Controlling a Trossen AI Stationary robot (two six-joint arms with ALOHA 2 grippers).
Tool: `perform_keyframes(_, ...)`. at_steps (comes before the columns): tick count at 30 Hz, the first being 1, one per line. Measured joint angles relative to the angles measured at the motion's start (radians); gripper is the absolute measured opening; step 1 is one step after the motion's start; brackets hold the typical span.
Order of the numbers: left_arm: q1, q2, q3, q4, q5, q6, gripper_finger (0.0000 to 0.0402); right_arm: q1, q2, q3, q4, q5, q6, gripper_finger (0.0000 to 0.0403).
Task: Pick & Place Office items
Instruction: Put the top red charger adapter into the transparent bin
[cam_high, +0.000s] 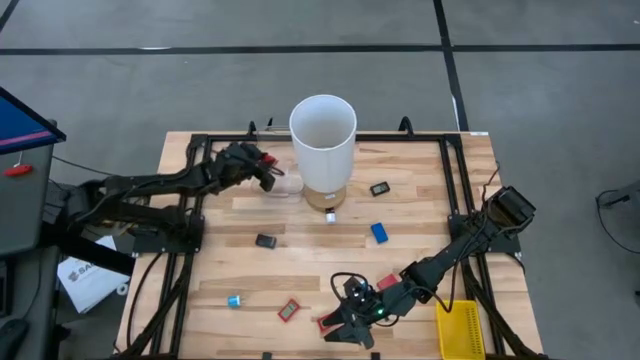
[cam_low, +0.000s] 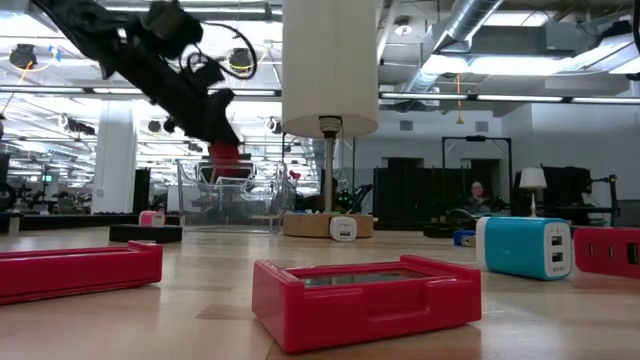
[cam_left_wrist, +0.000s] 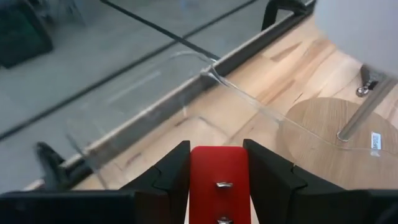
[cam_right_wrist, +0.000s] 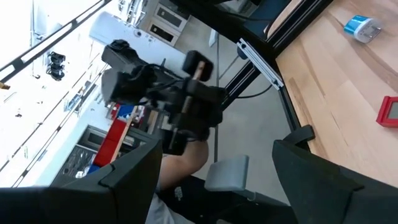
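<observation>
My left gripper (cam_high: 262, 168) is shut on a small red block (cam_left_wrist: 219, 180) with metal pins on its face, held above a clear plastic box (cam_high: 283, 186) beside the tall white cylinder (cam_high: 323, 140). Other office items lie flat on the wooden table: a black piece (cam_high: 265, 240), a blue one (cam_high: 380, 232), a black one (cam_high: 380, 188), a red rectangle with a dark centre (cam_high: 289, 310) and a light-blue piece (cam_high: 234, 300). My right gripper (cam_high: 347, 326) stands open near the table's near edge, nothing between its fingers, with a red piece (cam_high: 325, 322) just beside it. My left gripper pinches the red block's two long sides (cam_left_wrist: 194, 186) between its two fingers. The fingers come from the table's left, slanting a little downward, and lie along the block. The block (cam_low: 226, 153) is lifted clear, just over the clear box's open top.
A yellow mesh basket (cam_high: 460, 328) sits at the near right corner. The cylinder stands on a round wooden base (cam_high: 326, 197) with a small white piece (cam_high: 330, 217) before it. A black frame (cam_high: 455, 190) rims the table. Another red piece (cam_high: 387, 283) lies under the right arm.
</observation>
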Motion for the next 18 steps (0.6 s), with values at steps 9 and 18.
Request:
perform_keyframes(9, 0.154, 0.154, 0.015, 0.084, 0.201, 0.026, 0.0125, -0.01, 0.0, 0.0, -0.005, -0.029, -0.003, 0.0297)
perform_keyframes(18, 0.164, 0.278, 0.118, 0.038, 0.238, 0.096, 0.0124, -0.015, 0.0, 0.0, -0.005, -0.061, -0.007, 0.0297)
